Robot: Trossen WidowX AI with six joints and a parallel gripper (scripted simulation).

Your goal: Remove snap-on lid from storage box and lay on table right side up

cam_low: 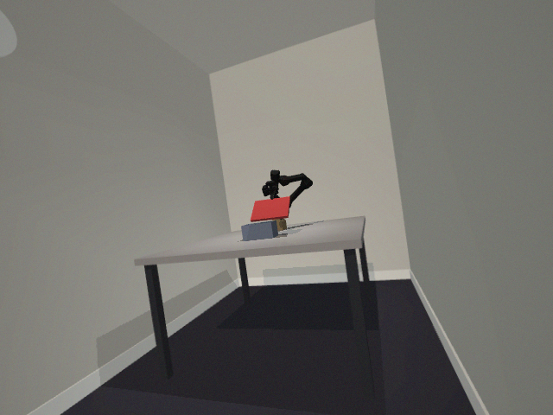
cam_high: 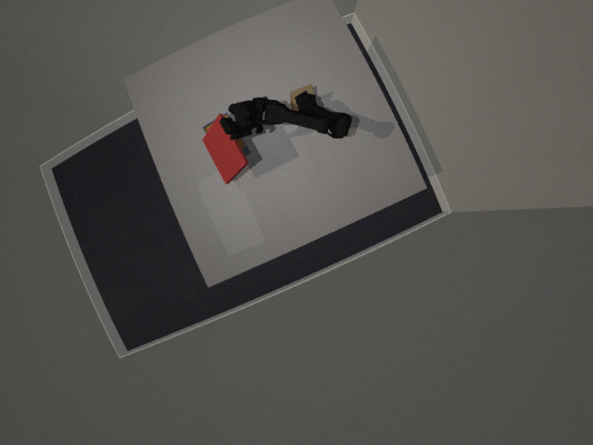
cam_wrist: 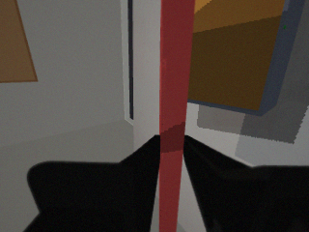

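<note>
Lid, a thin flat red rectangular panel (cam_high: 224,152) (cam_low: 270,208) (cam_wrist: 175,72), hangs steeply tilted above the open blue-grey box with the orange-brown inside (cam_high: 246,149) (cam_low: 259,230) (cam_wrist: 232,63), its edge clenched between the tips of my black gripper (cam_high: 233,129) (cam_low: 272,196) (cam_wrist: 171,140). With so narrow a bite, the panel could pivot if its low edge catches the box wall, and that knock might shove the box. Letting go while tilted could flip it wrong side up. Its broad face looks smooth, matte and stiff, the box straight-walled, the pale table (cam_high: 306,201) (cam_low: 312,239) (cam_wrist: 145,72) evenly flat.
</note>
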